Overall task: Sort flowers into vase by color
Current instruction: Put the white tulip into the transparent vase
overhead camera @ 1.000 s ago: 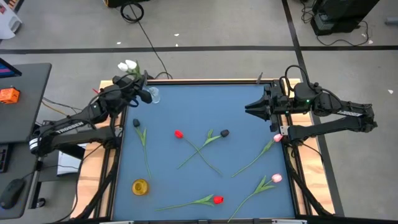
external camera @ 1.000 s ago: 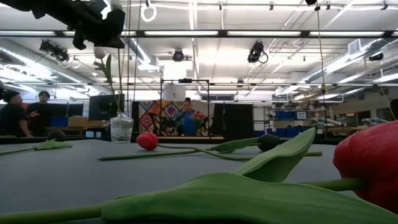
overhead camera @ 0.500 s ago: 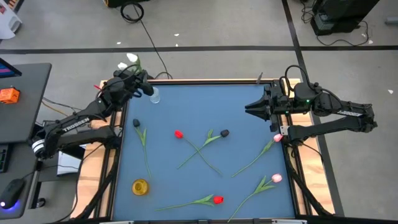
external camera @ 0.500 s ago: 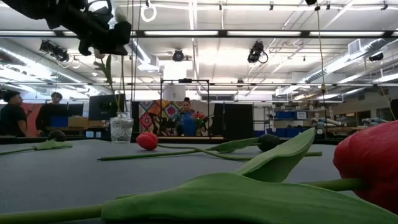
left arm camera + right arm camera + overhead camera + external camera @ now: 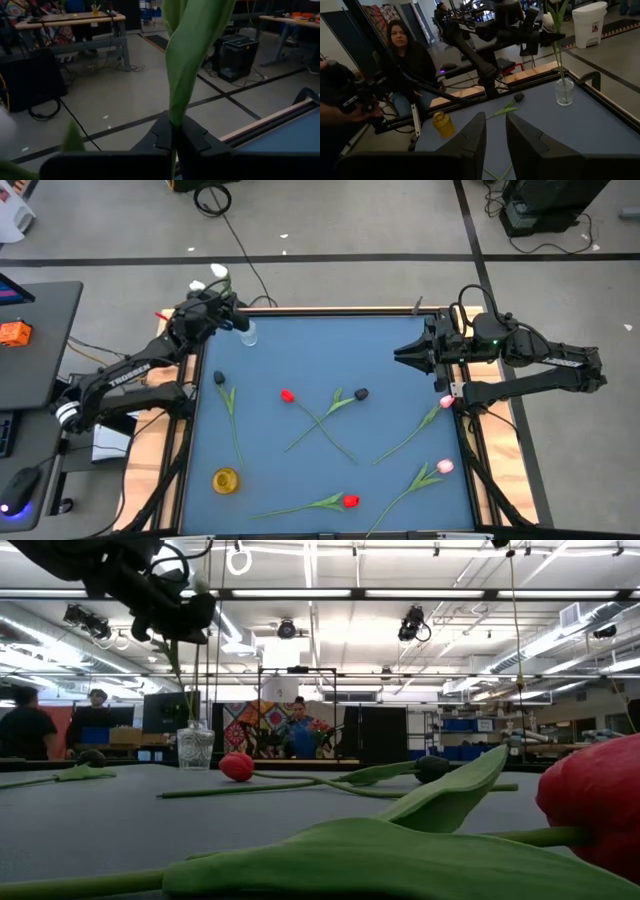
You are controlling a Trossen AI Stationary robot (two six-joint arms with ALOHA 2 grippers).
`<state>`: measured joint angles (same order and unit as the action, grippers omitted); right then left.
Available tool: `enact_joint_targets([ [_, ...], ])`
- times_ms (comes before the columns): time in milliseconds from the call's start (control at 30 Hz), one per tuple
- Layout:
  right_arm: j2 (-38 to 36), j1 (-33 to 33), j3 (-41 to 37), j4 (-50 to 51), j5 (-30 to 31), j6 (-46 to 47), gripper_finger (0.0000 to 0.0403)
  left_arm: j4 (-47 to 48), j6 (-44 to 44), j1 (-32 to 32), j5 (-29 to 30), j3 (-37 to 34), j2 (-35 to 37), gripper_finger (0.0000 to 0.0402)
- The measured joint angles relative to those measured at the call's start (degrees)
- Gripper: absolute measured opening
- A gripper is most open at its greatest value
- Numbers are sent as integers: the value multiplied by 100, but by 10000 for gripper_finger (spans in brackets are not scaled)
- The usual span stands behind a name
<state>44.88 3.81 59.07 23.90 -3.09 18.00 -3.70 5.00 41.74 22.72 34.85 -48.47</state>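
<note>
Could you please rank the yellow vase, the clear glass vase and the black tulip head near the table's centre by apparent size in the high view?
1. Yellow vase
2. Clear glass vase, partly hidden by the left arm, so unsure
3. Black tulip head

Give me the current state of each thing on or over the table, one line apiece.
Left claw: shut on the white tulip's stem, above the clear vase.
White tulip: held upright, stem end in the vase.
Clear vase: upright at the table's far left corner.
Yellow vase: standing, no flowers in it.
Right claw: partly open, holding nothing, waiting above the table's right side.
Red, black and pink tulips: lying flat on the mat.
</note>
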Motion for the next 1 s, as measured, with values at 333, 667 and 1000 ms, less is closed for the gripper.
enact_joint_targets([
  [333,0,-1,0,-7,0,2,84,484,564,0,-10,0,-287,47],
  [667,0,0,0,-11,1,1,84,1730,765,20,-203,387,-290,110],
  [1000,0,-2,0,-29,2,0,84,3382,533,-150,-385,1399,-293,146],
])
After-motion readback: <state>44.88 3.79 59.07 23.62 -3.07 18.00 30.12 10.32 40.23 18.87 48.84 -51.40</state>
